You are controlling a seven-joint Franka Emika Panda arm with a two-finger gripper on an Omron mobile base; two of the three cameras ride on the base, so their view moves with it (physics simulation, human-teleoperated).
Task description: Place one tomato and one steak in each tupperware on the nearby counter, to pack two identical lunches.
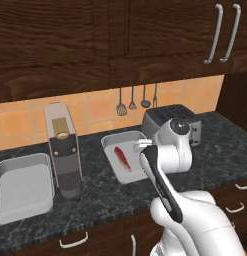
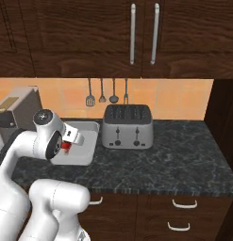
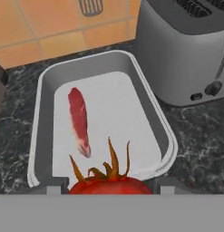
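Observation:
My gripper (image 3: 111,187) is shut on a red tomato (image 3: 110,183) with a dry orange stem, holding it just above the near end of a grey tupperware (image 3: 40,97). A red steak (image 3: 79,118) lies on that tupperware's floor, left of centre. From the left base view the same tupperware (image 1: 111,142) with the steak (image 1: 122,159) sits on the black counter (image 1: 105,195), partly behind my arm. A second tupperware (image 1: 22,187), with nothing in it, rests at the counter's left end. In the right base view a bit of the tomato (image 2: 66,146) shows under the hand.
A tall grey coffee machine (image 1: 62,150) stands between the two tupperwares. A silver toaster (image 2: 126,126) sits right beside the near tupperware. Utensils (image 1: 132,100) hang on the tiled wall behind. Dark cabinets hang overhead.

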